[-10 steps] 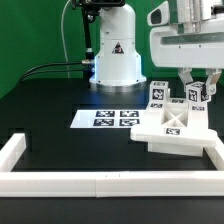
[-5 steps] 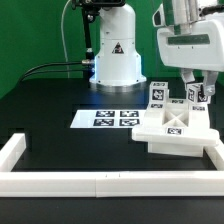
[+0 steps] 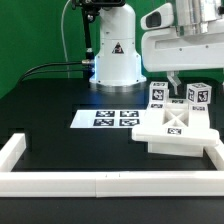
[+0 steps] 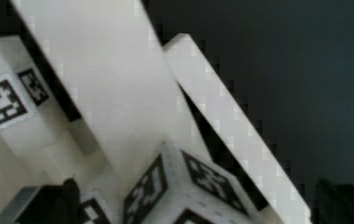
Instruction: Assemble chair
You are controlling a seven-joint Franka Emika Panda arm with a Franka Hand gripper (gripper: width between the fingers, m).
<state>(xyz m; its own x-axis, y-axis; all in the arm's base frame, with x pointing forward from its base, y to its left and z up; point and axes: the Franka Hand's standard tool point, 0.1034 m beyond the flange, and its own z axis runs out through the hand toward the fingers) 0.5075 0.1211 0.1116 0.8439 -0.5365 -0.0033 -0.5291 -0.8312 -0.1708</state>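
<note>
Here the black table [image 3: 50,100] carries everything, fenced along its near edge and both sides by the long white border rail [image 3: 100,183]; far behind stands the arm's white base [image 3: 116,55], and in front of it the marker board [image 3: 107,118] lies flat, well apart from the work. The chair [image 3: 175,125] sits at the exterior view's right, pushed against the rail's right-hand run, probably so the corner braces it; its square seat [image 3: 172,127] lies flat with a cross-shaped recess on top, and tagged upright pieces [image 3: 158,95] rise along its far side, one more tagged block [image 3: 200,97] further right. The gripper [image 3: 187,78] hangs just above those uprights, clear of them; its jaws stand apart and hold nothing, which reads as a part just let go or a grasp not yet made. The wrist view looks down along white bars [image 4: 103,110] and tagged faces [image 4: 3,100] close below, with both dark fingertips [image 4: 49,205] at the edges, spread wide.
</note>
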